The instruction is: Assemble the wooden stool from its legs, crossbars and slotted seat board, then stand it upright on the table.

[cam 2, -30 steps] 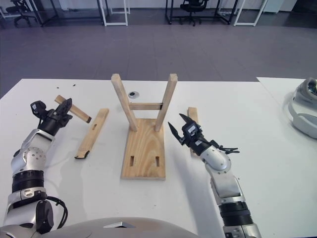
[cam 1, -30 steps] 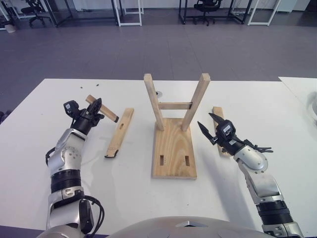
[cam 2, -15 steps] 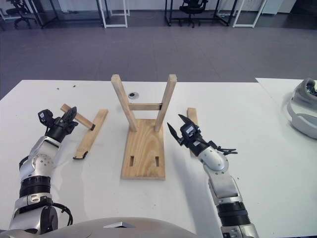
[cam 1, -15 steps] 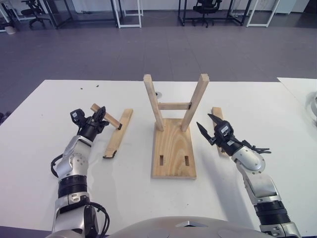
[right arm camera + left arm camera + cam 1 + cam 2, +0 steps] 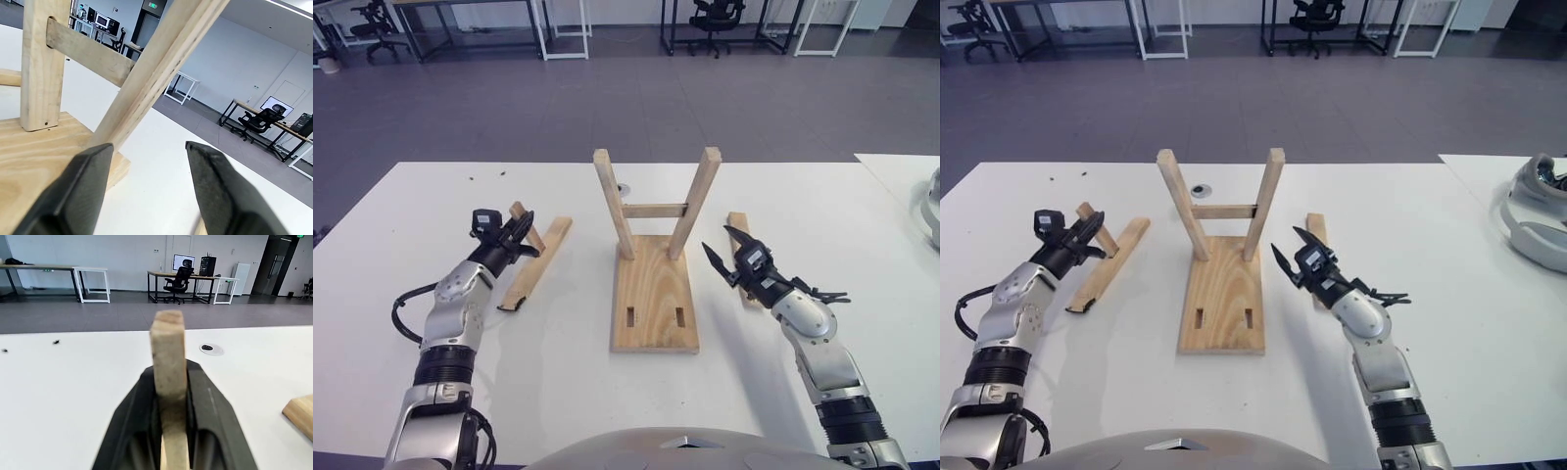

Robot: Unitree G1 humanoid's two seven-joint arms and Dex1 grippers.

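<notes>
The slotted seat board (image 5: 654, 294) lies flat mid-table, with two legs (image 5: 612, 201) (image 5: 695, 201) standing in its far end, joined by a crossbar (image 5: 656, 210). Two empty slots show at its near end. A loose leg (image 5: 536, 259) lies to the left of the board. My left gripper (image 5: 521, 237) is shut on a short wooden bar (image 5: 168, 382), held upright with its lower end at that leg's slot. Another leg (image 5: 740, 247) lies to the right of the board. My right gripper (image 5: 715, 238) hovers open beside it, close to the right upright leg (image 5: 161, 73), with nothing between its fingers (image 5: 73, 196).
A round cable hole (image 5: 1200, 189) sits in the table behind the stool. A white headset-like object (image 5: 1538, 211) rests on a second table at the far right. Bare table surface lies in front of the seat board and on both outer sides.
My left gripper has carried the short bar slightly to the right, tilting it upright with its lower end at the loose leg's slot. The right gripper has barely moved.
</notes>
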